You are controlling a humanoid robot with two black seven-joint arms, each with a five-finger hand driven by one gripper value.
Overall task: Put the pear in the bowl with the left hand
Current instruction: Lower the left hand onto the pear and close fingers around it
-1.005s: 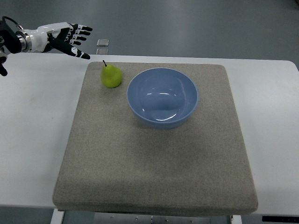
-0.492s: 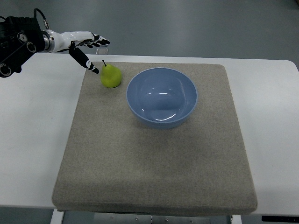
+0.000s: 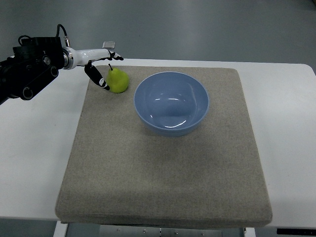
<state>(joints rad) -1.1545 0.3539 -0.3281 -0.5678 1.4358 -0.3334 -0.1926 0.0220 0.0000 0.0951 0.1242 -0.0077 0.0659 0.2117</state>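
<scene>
A yellow-green pear stands upright on the grey mat, just left of the empty blue bowl. My left hand reaches in from the upper left and straddles the pear. Its thumb lies along the pear's left side, and the fingers stretch out just behind the stem. The hand is open and has no visible hold on the fruit. The right arm is not in view.
The mat covers most of a white table. The left arm's black wrist housing hovers over the table's far left part. A small clear object lies beyond the table's far edge.
The left hand has moved right and down from the table's far left corner to the pear, turning so thumb and fingers flank it. Pear and bowl have not moved.
</scene>
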